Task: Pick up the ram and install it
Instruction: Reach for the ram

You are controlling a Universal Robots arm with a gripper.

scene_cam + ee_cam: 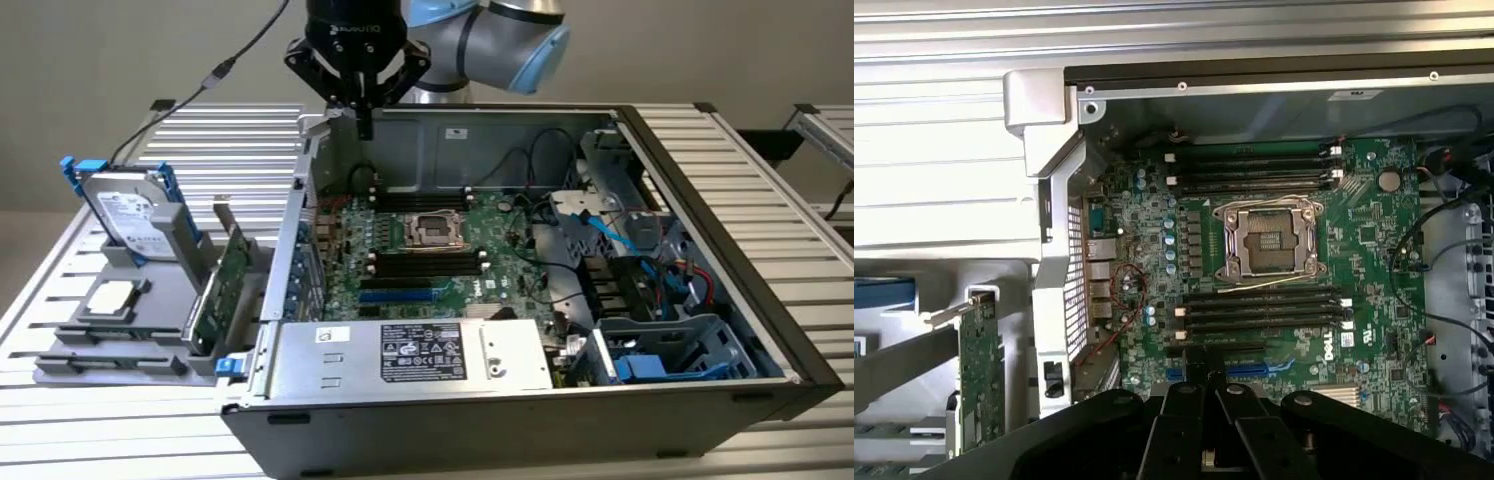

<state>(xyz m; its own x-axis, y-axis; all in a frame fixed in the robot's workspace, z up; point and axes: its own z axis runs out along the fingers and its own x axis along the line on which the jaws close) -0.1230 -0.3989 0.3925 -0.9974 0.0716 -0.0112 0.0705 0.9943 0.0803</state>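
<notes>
Overhead, the clenched claw (363, 122) hangs over the open case (534, 432) on a slatted table (227, 145).

The arm (465, 45) is built of silver-grey tubular segments, and its rounded joint housings are closed by light blue caps (541, 45). The gripper (363, 122) is made up of a black body marked with small white lettering (355, 29), too small to be read, and of black linked fingers (400, 78) tapered to narrow tips. In the wrist view the gripper (1204, 385) is seen as matte black bars joined at round pivots (1116, 400). A thin dark cable (256, 42) with a grey connector (220, 70) is seen beside the gripper body.
</notes>
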